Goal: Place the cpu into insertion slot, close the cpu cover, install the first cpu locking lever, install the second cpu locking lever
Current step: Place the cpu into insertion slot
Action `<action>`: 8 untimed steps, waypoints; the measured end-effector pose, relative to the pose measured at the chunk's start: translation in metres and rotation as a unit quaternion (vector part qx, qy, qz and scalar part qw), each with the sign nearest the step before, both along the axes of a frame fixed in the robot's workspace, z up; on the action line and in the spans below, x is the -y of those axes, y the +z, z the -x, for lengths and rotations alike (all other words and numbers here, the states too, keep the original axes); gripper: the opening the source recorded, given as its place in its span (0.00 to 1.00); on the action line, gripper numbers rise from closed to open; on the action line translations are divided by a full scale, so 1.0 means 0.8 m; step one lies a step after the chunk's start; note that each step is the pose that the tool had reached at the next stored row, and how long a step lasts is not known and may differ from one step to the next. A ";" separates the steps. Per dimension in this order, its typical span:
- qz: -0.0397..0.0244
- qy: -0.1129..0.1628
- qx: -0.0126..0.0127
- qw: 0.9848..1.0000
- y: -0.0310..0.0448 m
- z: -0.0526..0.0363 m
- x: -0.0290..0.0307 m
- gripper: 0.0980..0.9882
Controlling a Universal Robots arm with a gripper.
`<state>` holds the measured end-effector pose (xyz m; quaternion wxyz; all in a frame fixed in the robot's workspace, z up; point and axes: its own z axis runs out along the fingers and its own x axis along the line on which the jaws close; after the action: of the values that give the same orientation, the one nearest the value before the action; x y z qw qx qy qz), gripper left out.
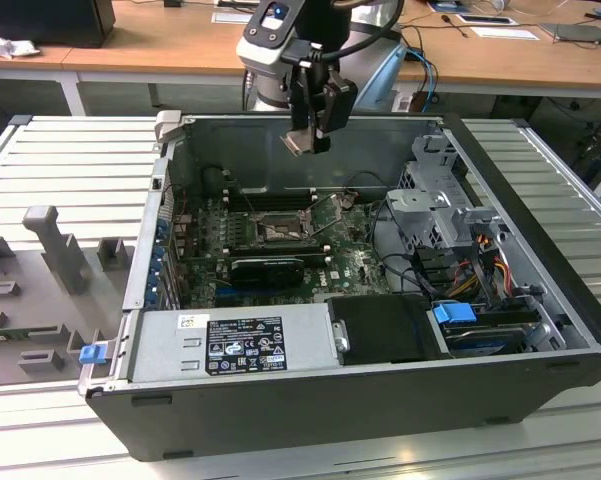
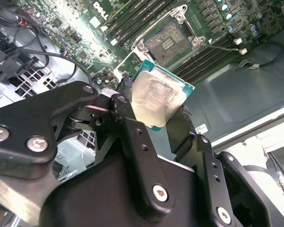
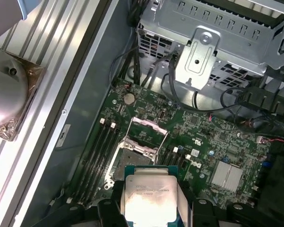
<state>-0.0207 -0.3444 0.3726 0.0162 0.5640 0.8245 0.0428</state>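
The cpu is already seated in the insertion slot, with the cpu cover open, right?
No. The cpu is clamped in the fingers above the board, not seated; the second wrist view shows the insertion slot empty. The cpu cover is open.

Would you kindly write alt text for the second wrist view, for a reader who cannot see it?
The black end effector grips a square silver chip by its edges. Beyond it, the uncovered dark socket sits in a green circuit board.
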 end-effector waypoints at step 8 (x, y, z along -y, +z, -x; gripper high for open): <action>0.000 -0.025 0.000 1.000 0.0000 0.000 0.0000 0.48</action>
<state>-0.0207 -0.3444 0.3726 0.0173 0.5846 0.8100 0.0424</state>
